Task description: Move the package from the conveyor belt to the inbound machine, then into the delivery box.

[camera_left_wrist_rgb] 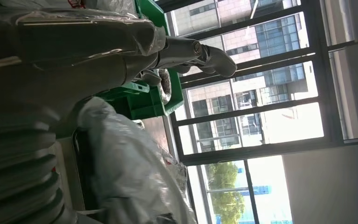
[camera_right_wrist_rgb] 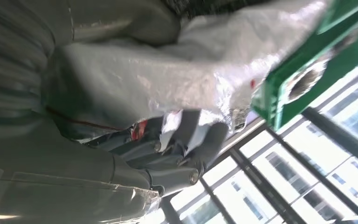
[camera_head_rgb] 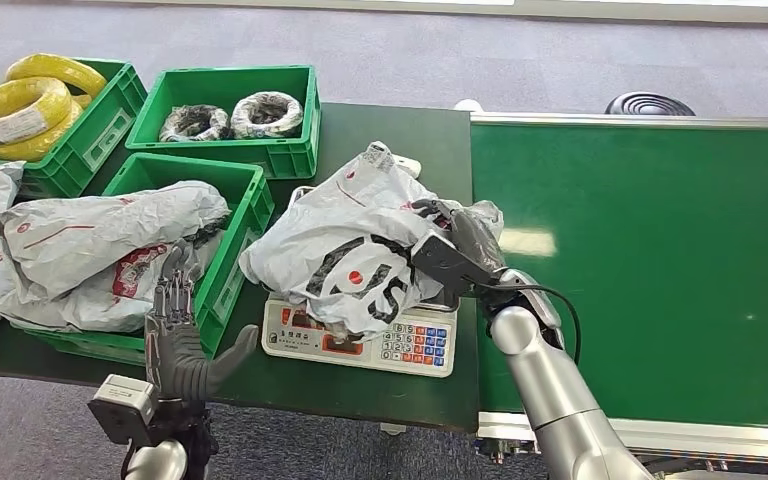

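The package point(camera_head_rgb: 360, 235), a crumpled white plastic bag, lies on the scale point(camera_head_rgb: 360, 340) on the dark worktop point(camera_head_rgb: 380, 385), with the right hand point(camera_head_rgb: 460, 240) gripping its edge nearest the conveyor belt point(camera_head_rgb: 650, 270). The left hand point(camera_head_rgb: 175, 335) hovers with fingers spread, holding nothing, beside a green crate point(camera_head_rgb: 245, 225).

Plastics, film and brushed metal

We see the package point(camera_head_rgb: 355, 240) in crinkled, glossy grey-white plastic film, the crates point(camera_head_rgb: 250, 215) in hard, smooth green plastic, the conveyor belt point(camera_head_rgb: 650, 270) matt green, and the right arm point(camera_head_rgb: 550, 385) in satin silver metal.
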`<move>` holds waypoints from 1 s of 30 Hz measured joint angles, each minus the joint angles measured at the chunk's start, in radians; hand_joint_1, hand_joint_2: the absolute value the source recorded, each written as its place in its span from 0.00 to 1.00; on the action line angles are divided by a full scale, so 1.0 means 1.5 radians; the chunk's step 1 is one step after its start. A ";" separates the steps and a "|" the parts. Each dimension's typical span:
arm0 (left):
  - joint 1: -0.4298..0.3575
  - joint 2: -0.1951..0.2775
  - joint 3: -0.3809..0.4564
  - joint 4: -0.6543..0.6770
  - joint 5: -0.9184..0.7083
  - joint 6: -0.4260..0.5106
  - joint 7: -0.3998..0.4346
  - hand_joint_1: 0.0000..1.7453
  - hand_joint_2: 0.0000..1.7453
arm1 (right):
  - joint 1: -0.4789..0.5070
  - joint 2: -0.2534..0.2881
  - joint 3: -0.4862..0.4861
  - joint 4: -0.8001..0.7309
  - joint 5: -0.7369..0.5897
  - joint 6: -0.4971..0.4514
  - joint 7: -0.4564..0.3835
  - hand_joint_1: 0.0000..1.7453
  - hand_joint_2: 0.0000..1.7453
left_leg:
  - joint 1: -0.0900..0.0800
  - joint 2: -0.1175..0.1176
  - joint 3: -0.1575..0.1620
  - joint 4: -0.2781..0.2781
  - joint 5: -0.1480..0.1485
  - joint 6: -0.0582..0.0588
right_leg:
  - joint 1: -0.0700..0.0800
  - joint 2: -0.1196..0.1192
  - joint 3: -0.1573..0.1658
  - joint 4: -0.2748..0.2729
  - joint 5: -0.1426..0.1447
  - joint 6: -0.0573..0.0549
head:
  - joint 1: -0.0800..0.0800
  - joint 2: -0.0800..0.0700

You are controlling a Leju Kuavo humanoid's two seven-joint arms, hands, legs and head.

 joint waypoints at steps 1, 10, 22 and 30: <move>0.000 0.000 0.003 -0.002 -0.001 -0.001 0.002 0.00 1.00 | 0.002 0.002 -0.002 0.001 -0.019 0.009 -0.012 0.00 1.00 | 0.000 0.000 0.000 0.000 0.000 0.000 | 0.000 0.000 0.000 0.000 0.000 0.000 | 0.000 0.000; -0.011 0.000 0.025 -0.028 -0.068 -0.021 0.028 0.00 1.00 | 0.035 0.010 -0.013 -0.010 -0.109 0.052 -0.089 0.00 1.00 | 0.000 0.000 0.000 0.000 0.000 0.000 | 0.000 0.000 0.000 0.000 0.000 0.000 | 0.000 0.000; -0.194 0.022 0.005 0.058 -0.268 -0.077 0.201 0.00 1.00 | 0.097 0.009 -0.020 -0.144 -0.180 0.079 -0.123 0.00 1.00 | 0.000 0.000 0.000 0.000 0.001 0.000 | 0.000 -0.001 0.000 0.000 0.000 0.000 | 0.000 0.000; -0.346 0.028 -0.036 0.253 -0.346 -0.144 0.268 0.00 1.00 | 0.191 -0.011 -0.127 -0.315 -0.262 -0.049 -0.139 0.00 1.00 | 0.000 -0.002 0.000 0.001 0.001 0.000 | -0.001 -0.002 -0.001 0.000 0.001 0.000 | 0.000 0.000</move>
